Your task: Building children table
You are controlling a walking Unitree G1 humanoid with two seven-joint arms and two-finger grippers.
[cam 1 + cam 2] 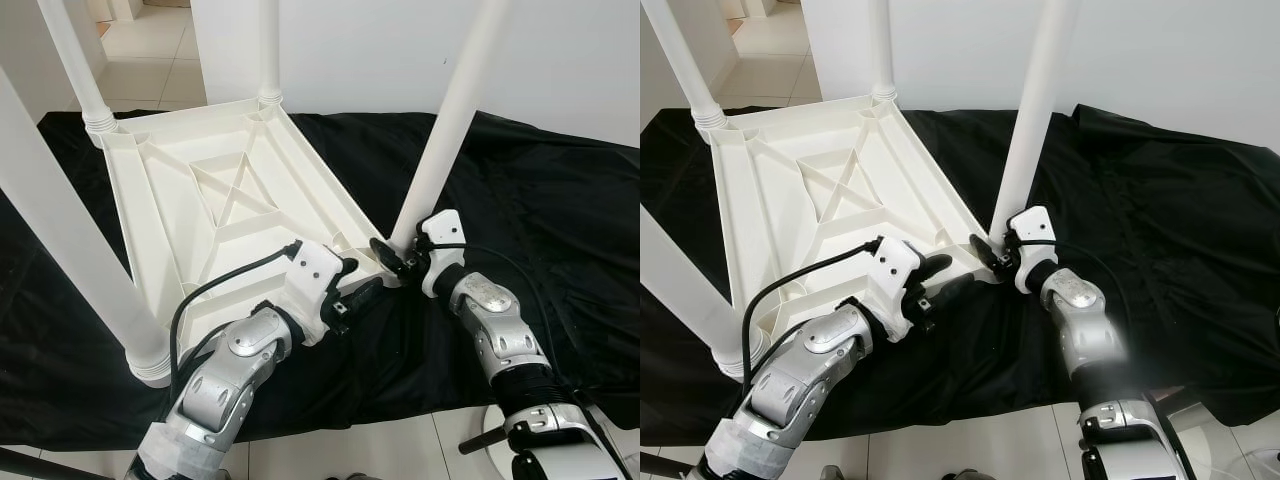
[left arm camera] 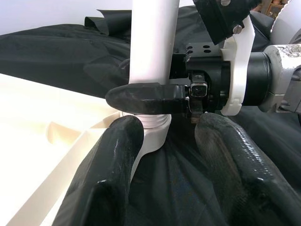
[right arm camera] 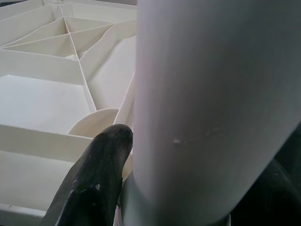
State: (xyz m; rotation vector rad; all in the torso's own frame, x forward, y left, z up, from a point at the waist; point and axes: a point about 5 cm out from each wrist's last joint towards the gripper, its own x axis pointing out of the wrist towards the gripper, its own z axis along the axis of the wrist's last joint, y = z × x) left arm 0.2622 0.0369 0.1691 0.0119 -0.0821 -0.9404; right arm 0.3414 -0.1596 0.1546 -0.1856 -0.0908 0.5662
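Note:
The white plastic table lies upside down on a black cloth. At its near right corner a white leg stands in its socket, leaning slightly right. My right gripper is shut on that leg's base; in the right wrist view the leg sits between my two black fingers. My left gripper is open just in front of the same corner, holding nothing. In the left wrist view its spread fingers frame the socket.
Three more white legs stand in the other corners: near left, far left and far middle. A white wall rises behind the cloth. Tiled floor runs along the cloth's near edge, with a white round base at the right.

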